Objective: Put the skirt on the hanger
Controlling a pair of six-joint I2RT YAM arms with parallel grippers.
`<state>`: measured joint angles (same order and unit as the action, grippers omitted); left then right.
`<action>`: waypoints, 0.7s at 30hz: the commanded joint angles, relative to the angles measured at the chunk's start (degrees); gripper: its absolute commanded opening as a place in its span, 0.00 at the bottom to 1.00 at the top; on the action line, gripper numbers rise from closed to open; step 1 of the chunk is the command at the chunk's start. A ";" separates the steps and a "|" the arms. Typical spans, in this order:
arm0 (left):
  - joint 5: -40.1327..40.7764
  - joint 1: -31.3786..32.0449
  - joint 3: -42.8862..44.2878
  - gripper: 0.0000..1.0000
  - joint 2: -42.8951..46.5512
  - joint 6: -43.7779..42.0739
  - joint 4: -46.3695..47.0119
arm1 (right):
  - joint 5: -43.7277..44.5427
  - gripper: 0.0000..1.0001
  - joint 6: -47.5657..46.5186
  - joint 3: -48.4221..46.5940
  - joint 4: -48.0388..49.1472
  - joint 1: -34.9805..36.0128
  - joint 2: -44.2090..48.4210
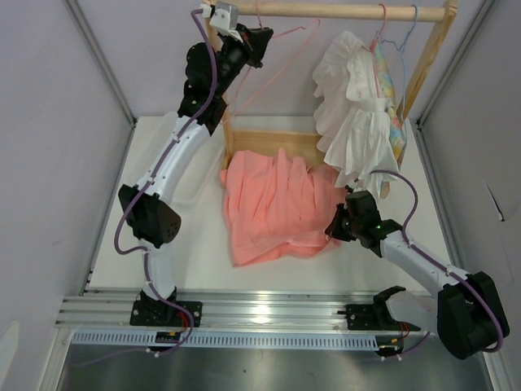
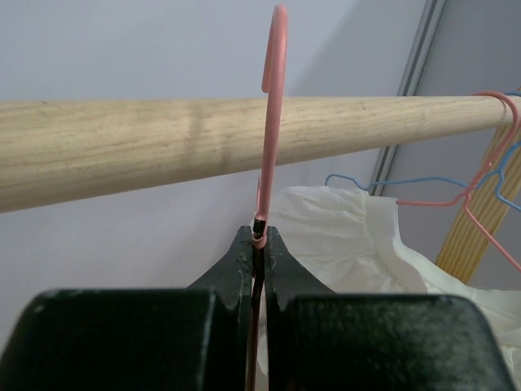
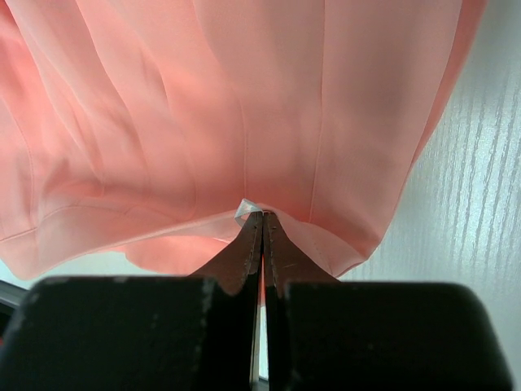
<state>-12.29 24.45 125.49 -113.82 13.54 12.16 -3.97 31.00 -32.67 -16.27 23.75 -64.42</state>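
Pink wire sits between the fingers of my left claw [image 2: 259, 244]. The claw is closed tight on the neck of the hanger [image 2: 273, 122], just under the hook, up near the left end of the wooden rod [image 2: 122, 147]. From the left wrist I see the hook curving up in front of the rod and above its top line. I cannot tell whether it rests on the wood. From above, the hanger's triangle slants out to the right of the claw, below the rod.

Further right and lower, the skirt [image 1: 273, 204] lies spread and rumpled on the middle of the white table [image 1: 187, 252]. Its far edge is up against the wooden base [image 1: 269, 140] of the rack, and its near edge stops short of the table's near edge. My right claw [image 3: 260, 221] is at the skirt's right edge with its fingers pressed together on the hem. A small white tag shows at their tips.

Towards the right end of the rod hangs a white ruffled garment [image 1: 350, 106], with a blue hanger [image 2: 346, 177] just beside it.
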 commanded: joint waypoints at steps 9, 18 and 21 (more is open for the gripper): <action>-2.12 -0.45 9.93 0.00 -1.92 1.40 2.37 | 0.10 0.00 -1.65 -0.03 0.37 -0.54 -0.70; -3.79 -0.54 -4.44 0.00 7.89 -1.68 0.22 | -0.25 0.00 -2.09 -0.29 0.28 -0.81 -0.88; -3.79 -0.54 -18.93 0.00 15.54 -2.03 4.79 | -0.69 0.00 -2.18 -0.56 0.63 -0.98 -1.40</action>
<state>-14.63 24.38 114.10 -107.09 12.95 12.60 -4.23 29.95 -32.67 -16.10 23.29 -65.21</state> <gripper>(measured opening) 0.047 0.010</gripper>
